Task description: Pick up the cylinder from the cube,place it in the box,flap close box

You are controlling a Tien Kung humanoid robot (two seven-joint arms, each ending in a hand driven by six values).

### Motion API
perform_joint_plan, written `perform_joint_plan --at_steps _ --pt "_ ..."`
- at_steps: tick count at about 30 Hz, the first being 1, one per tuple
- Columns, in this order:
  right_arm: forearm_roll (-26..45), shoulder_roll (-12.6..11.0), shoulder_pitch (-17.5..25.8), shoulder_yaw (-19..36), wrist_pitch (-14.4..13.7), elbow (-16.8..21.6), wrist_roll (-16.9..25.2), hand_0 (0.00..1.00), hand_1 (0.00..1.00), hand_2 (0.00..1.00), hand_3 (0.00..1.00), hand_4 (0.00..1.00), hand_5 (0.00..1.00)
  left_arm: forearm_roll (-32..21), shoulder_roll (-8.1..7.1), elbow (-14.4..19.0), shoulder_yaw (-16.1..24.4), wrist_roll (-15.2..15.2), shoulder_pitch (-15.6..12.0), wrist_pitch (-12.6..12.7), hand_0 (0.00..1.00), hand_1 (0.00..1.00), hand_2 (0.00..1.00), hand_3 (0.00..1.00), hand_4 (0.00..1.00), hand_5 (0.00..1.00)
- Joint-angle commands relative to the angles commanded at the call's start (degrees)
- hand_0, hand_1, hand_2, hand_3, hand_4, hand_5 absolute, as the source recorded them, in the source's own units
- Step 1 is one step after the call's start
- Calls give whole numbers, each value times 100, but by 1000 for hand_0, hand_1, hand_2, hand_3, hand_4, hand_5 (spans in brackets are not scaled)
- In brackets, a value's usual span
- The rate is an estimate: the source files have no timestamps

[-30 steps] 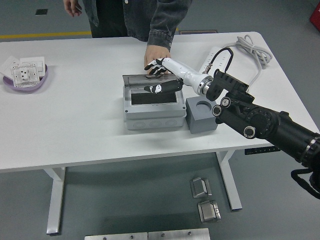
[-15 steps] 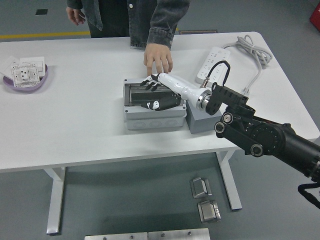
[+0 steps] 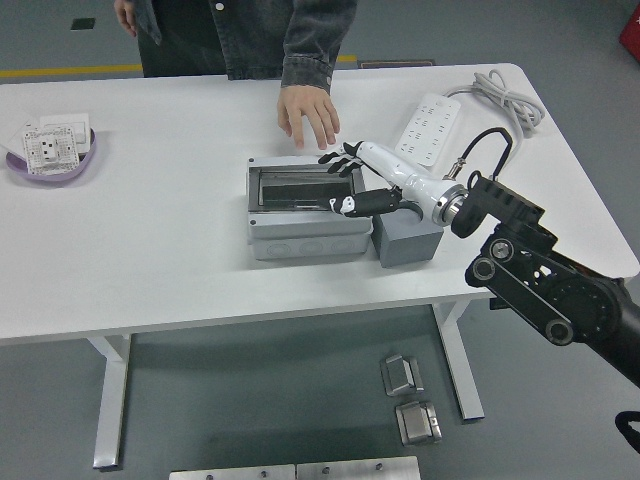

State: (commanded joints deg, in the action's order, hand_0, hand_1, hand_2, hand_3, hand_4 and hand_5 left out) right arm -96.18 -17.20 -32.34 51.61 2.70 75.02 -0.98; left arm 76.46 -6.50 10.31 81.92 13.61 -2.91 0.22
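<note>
The grey box (image 3: 305,235) sits mid-table with its dark see-through flap (image 3: 298,188) lying flat over the opening. My right hand (image 3: 338,183) hovers over the box's right end. Its fingers (image 3: 340,158) are spread, the thumb points left, and it is open, holding nothing. The white forearm crosses above the grey cube (image 3: 404,243), which stands against the box's right side; the cube's top is hidden. I cannot see the cylinder. A person's hand (image 3: 308,112) is spread above the table just behind the box, not touching it.
A white power strip (image 3: 430,112) with its cable lies at the back right. A purple dish (image 3: 15,160) holding white socket plates sits at the far left. The person stands at the far edge.
The flap has come down from raised to flat on the box. My right hand has drawn back to the right. The person's hand has lifted off the box's rear edge.
</note>
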Motion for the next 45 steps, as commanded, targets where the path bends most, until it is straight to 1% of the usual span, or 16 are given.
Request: perform_joint_plan --at_steps 3,5,7,9,11,14,16,20,23,24,29,30,32,45 --pt "-43 62 384 481 -59 361 47 754 677 721 793 827 429 -11 28 0 1 -3 -11 1 694 677 686 809 768 444" --pt "43 141 669 833 -160 612 152 754 677 721 793 827 429 -26 49 0 -6 -14 -12 2 694 677 686 809 768 444" --pt "250 215 949 1176 -330 823 334 754 672 716 785 828 437 -31 58 0 -13 -22 -10 2 694 677 686 809 767 444" --pt "500 261 1222 1483 -501 949 528 754 672 716 785 828 437 -38 62 0 -19 -29 -5 2 694 677 686 809 767 444" --pt "828 293 1514 1768 -683 1007 781 754 672 716 785 828 437 -58 64 0 -29 -38 -2 4 694 677 686 809 767 444" --pt "1357 332 1929 2101 -802 1014 1137 754 669 714 778 829 438 -79 71 0 -26 -40 -10 9 694 676 686 808 768 444" --pt "1741 378 2230 2264 -762 965 1361 754 669 714 778 829 438 -94 76 0 -25 -38 -21 11 694 676 686 808 768 444" --pt "2325 483 2682 2475 -566 786 1368 755 679 714 765 832 442 -106 80 0 -17 -30 -30 14 693 677 686 809 767 443" --pt "2612 509 2801 2569 -480 710 1325 755 679 714 765 832 442 -119 72 0 -16 -33 -20 17 693 677 686 809 767 443" --pt "2650 507 2813 2597 -459 696 1311 768 709 747 788 854 465 -121 67 0 -15 -35 -14 18 693 676 686 807 767 443" --pt "2684 494 2839 2750 -380 682 1243 768 709 747 788 854 465 -125 42 0 -13 -34 0 20 693 676 686 807 767 443" --pt "2674 495 2842 2776 -370 687 1234 787 728 776 813 905 530 -122 38 0 -11 -32 -1 20 693 676 686 807 767 442" --pt "2652 498 2847 2834 -355 697 1220 787 728 776 813 905 530 -113 31 0 -5 -26 -4 19 693 676 686 807 767 442" --pt "2762 524 2852 3007 -418 632 1329 794 737 778 810 914 541 -75 -9 0 14 -6 -4 17 693 676 686 808 767 442"
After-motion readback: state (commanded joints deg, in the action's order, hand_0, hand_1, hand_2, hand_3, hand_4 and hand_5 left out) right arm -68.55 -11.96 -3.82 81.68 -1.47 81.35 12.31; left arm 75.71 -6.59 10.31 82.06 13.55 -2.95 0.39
